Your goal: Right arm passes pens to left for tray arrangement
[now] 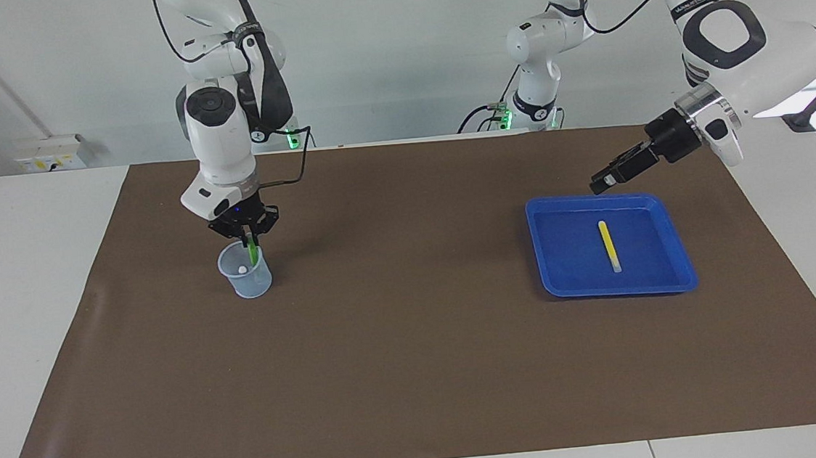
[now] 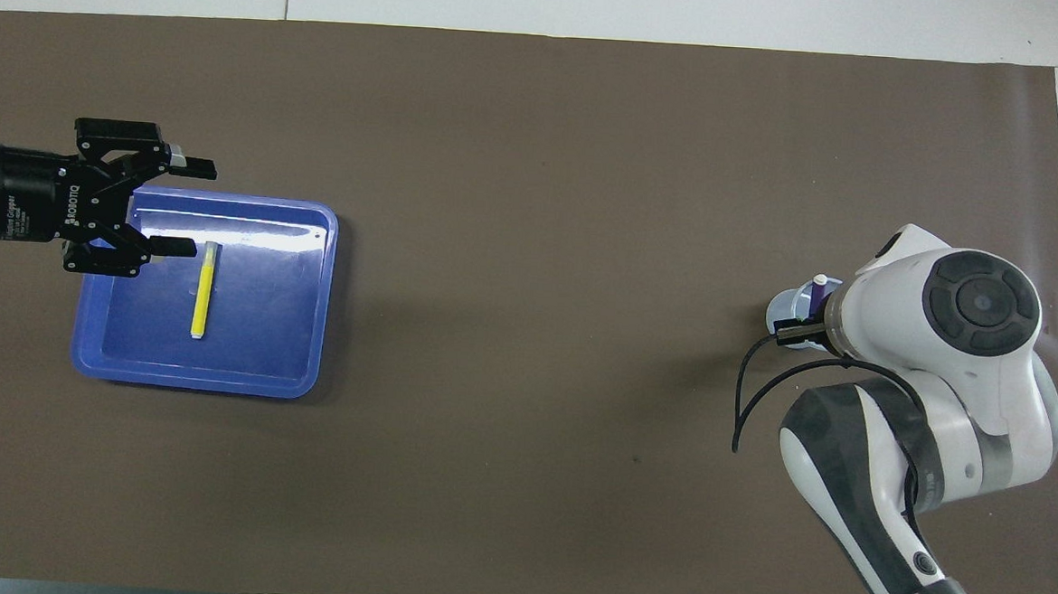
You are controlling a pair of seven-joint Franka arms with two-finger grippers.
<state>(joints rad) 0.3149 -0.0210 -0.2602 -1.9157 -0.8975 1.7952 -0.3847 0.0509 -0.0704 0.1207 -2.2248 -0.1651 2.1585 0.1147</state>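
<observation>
Facing view:
- right gripper (image 1: 249,236): over the cup (image 1: 245,271), fingertips pinched on the green pen (image 1: 252,253) standing in it
- left gripper (image 1: 601,183): in the air over the tray (image 1: 564,275) rim nearest the robots
- yellow pen (image 1: 609,246): lying flat in the tray

Overhead view:
- left gripper (image 2: 181,206): fingers spread wide, holding nothing
- purple pen (image 2: 817,292): upright in the cup, at the right arm's end of the brown mat (image 2: 534,198)
- right gripper: hidden under its own arm
</observation>
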